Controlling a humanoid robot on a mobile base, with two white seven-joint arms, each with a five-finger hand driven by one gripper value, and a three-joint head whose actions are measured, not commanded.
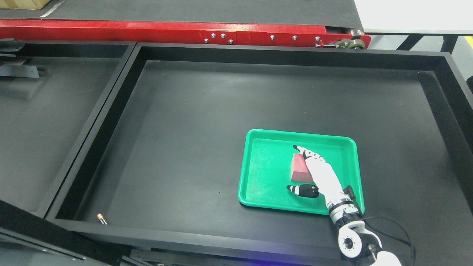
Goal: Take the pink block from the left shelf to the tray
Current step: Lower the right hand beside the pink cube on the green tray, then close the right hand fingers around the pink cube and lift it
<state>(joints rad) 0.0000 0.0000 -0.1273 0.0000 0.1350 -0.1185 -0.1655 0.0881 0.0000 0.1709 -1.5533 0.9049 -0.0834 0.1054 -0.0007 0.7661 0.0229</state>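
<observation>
Right hand [320,173]: reaches in from the lower right, over the green tray [264,173].
Fingers [308,153]: stretched straight along the block's right edge, thumb spread out below its near end; they touch it, but a firm grip cannot be told.
Pink block [299,168]: lies flat inside the tray, near its middle.
Tray: sits on the black table [177,140], toward the front right.
Battery [102,219]: 1, at the table's front left corner.

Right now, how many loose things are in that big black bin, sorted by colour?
Green: 1, the tray
Pink: 1, the block, in the tray under the right robot hand
Black and orange: 1, a small battery-like thing at the near left corner
Total: 3
</observation>
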